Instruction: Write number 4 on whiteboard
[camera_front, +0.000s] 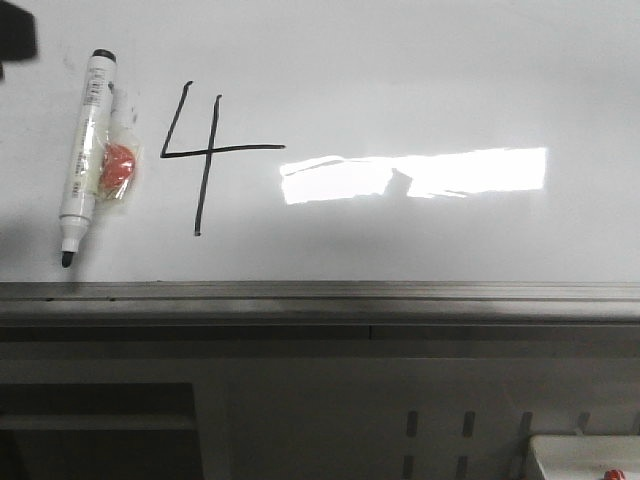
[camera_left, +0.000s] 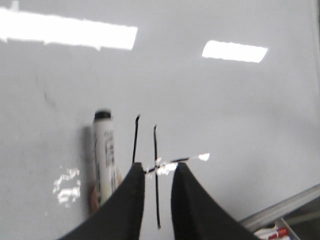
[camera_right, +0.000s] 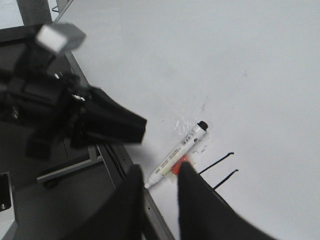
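The number 4 (camera_front: 210, 151) stands in thin black lines on the left half of the whiteboard (camera_front: 420, 80). A white marker (camera_front: 85, 140) with its tip bare lies left of it, on the board. In the left wrist view my left gripper (camera_left: 158, 170) hangs above the board (camera_left: 225, 110), over the 4 (camera_left: 156, 145), open and empty, with the marker (camera_left: 105, 150) beside it. In the right wrist view my right gripper (camera_right: 159, 172) is open and empty above the board's near edge, with the marker (camera_right: 180, 147) and two strokes of the 4 (camera_right: 217, 161) beyond it.
A red item in clear plastic (camera_front: 118, 168) lies against the marker. A grey metal edge strip (camera_front: 320, 292) bounds the board's near side, with a metal frame below. A white tray (camera_front: 585, 460) sits at the lower right. The left arm (camera_right: 75, 115) shows dark in the right wrist view.
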